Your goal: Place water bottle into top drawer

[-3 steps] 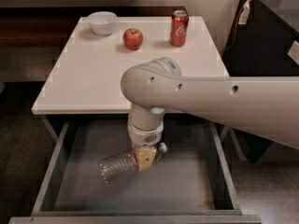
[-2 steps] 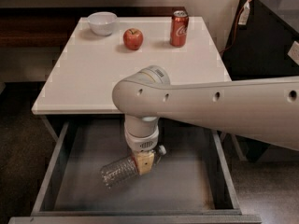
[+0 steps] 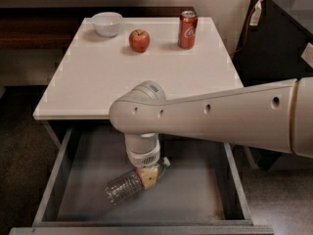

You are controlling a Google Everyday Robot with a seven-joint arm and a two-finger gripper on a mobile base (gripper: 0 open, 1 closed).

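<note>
Claw (image 3: 148,176) is down inside the open grey top drawer (image 3: 234,182), hanging below the white wrist of the pale robot arm (image 3: 220,116), which reaches in from the right.

Claw state: opening around the clear ribbed plastic water bottle (image 3: 122,187), with the tan fingers (image 3: 150,174) wrapped across the bottle's middle, near the label band.

Water bottle position: inside the top drawer, roughly mid-width and toward the front half. It lies tilted, with the ribbed base pointing lower-left and the pale cap end upper-right, just beside the wrist. Can't tell whether the base touches the drawer floor or sits slightly above it.

Drawer is pulled out from under the white square worktop (image 3: 122,82). The shallow grey interior is visible, and the front edge runs along the bottom of the view.

On the worktop, along the far edge:
- white ceramic bowl (image 3: 107,23) at far left
- red apple (image 3: 139,40) right of the bowl, a bit nearer
- red soda can (image 3: 188,29) upright, right of the apple

All three are well apart from the claw.

Dark cabinet (image 3: 279,43) stands right of the worktop, behind the arm.
</note>
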